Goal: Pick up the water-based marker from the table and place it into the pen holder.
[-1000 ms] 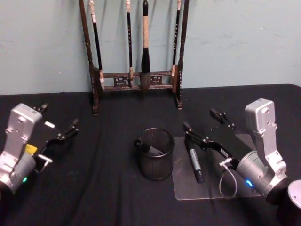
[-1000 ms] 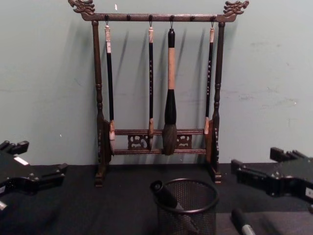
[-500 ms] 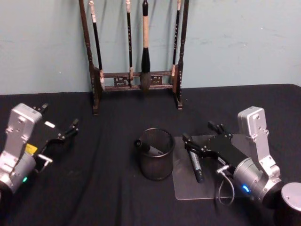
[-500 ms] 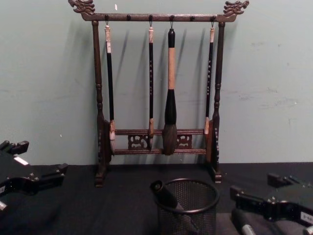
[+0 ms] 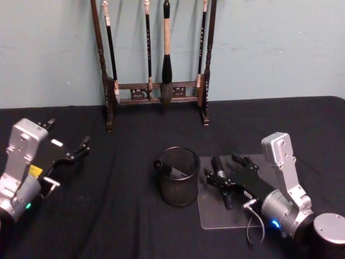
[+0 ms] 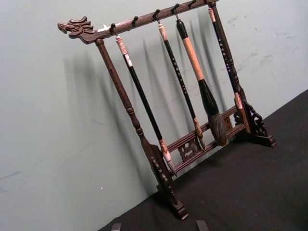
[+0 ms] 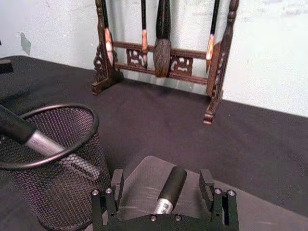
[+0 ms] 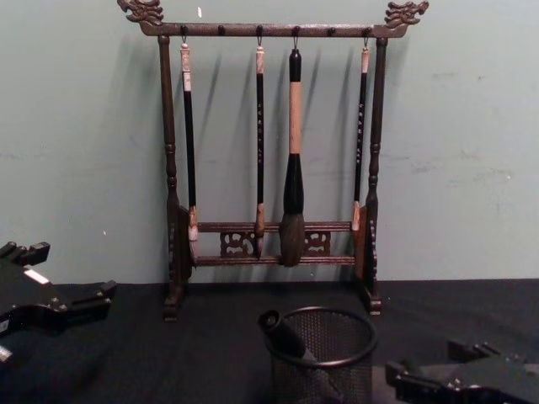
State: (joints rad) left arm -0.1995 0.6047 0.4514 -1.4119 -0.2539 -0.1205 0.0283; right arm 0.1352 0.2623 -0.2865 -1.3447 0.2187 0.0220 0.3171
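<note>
Black cloth covers the table [image 5: 124,216], with a green wall behind. The right gripper [image 5: 222,167] is down low with its fingers spread wide. The marker [image 7: 168,188] lies flat between them on a clear sheet [image 5: 215,218], just beside the pen holder [image 5: 178,183]. This looks like the grabbing step: next the fingers must squeeze the marker, then lift. The left gripper [image 5: 67,136] sits far off, spread too.
</note>
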